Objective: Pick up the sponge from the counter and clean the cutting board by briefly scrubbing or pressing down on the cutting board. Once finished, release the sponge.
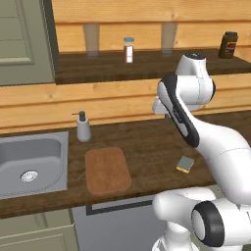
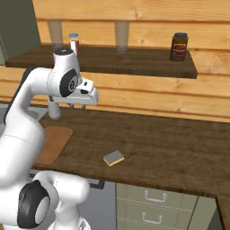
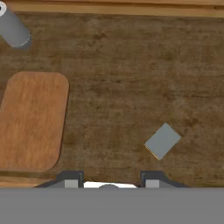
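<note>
Sponge point(image 3: 162, 140): lay flat on the bench point(image 3: 131, 65), grey-blue layer up, yellow edge showing along its near side; turned at an angle to the bench edge; well apart from the cutting board, to its right in the left base view.
Cutting board point(image 3: 33, 120): reddish-brown, rounded corners, flat on the bench between the sink point(image 1: 29, 164) and the sponge; nothing on it.
Soap dispenser point(image 1: 83, 126): stood behind the board, near the sink corner; I judged it out of the path.
Hand point(image 3: 109, 181): hung high above the bench, looking straight down; I read the two fingertips point(image 3: 70, 180) as spread well apart, holding nothing.
Step in hand: I judged it as the approach to the sponge, with no grasp made and the board not yet scrubbed.
Doing it well: I reckoned the fingers needed no spreading before descent, since open as they stood they could pass either side of the sponge.
Alignment: I would have moved the hand right and slightly forward until the sponge sat midway between the tips, then rolled the wrist so the fingers faced a pair of its parallel sides.
Descent: I judged a straight drop best, stopping just off the bench to pinch the sponge low down.
Risk: a skewed closure might spin or push the sponge along the bench.
Shelf point(image 2: 134, 63): carried jars, well above the work; no concern.
</note>
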Available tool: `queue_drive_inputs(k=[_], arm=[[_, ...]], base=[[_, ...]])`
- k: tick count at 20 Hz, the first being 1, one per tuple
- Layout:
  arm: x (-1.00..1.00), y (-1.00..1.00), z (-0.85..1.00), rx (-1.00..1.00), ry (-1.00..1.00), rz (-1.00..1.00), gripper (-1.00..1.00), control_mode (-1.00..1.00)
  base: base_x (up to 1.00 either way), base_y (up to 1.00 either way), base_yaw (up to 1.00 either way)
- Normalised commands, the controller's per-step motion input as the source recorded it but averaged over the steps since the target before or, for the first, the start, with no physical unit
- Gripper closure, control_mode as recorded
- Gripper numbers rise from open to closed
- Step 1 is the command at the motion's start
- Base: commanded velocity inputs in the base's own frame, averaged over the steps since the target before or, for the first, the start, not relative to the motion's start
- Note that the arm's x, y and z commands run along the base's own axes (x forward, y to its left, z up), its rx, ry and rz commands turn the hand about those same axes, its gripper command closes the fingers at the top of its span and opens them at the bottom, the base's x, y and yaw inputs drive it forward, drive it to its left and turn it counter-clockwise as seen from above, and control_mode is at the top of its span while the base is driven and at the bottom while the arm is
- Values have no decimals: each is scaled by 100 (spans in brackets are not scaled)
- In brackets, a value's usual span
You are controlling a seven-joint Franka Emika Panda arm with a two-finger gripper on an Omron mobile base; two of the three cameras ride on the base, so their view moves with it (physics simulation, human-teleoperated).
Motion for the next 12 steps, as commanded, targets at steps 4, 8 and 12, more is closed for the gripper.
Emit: queue_drive_inputs(k=[4,8,12], arm=[[28,3,-11,-3,21,0,-100,-100],[0,-24,-17,5,8,-5,-100,-100],[-33,-48,-89,8,20,-18,-100,-100]], base=[[0,0,0],[0,0,0],[0,0,0]])
